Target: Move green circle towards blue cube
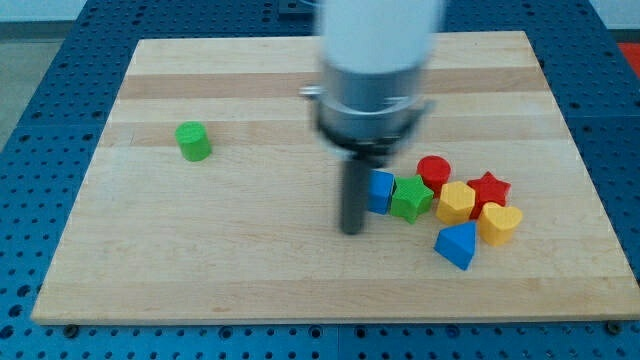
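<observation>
Hovering at the board's middle, my tip [351, 231] is sitting just left of the blue cube [381, 190] — a bare rod, gripping nothing. Well off to its left, the green circle [194, 141] is waiting alone; swinging carelessly risks knocking the cube or green star [411, 198] — shifting the target.

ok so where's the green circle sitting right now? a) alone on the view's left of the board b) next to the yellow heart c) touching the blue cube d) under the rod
a: the green circle stands alone on the view's left, far from the blue cube, which sits in the cluster at the view's right with my tip just to its left.
</observation>
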`<state>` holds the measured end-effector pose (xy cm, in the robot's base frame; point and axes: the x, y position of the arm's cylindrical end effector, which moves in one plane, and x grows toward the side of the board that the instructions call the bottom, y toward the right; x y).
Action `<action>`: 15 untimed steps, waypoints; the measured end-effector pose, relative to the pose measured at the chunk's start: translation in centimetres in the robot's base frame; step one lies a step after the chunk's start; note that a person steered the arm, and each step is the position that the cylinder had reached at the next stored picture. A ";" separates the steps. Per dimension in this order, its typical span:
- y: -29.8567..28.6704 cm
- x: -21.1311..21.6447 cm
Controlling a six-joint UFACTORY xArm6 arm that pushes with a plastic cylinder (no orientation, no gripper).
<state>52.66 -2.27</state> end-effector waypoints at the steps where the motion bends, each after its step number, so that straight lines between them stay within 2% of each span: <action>1: -10.9 0.1; 2: -19.2 -0.8; 3: -20.9 -6.8; 4: -19.2 -10.9; 5: -11.3 -11.0; 7: -11.5 -17.6; 8: -6.2 -17.4; 10: -2.8 -10.7; 12: 1.0 -11.5; 13: -0.4 -16.1; 14: 2.5 -16.6; 15: 1.0 -13.2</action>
<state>39.46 -1.27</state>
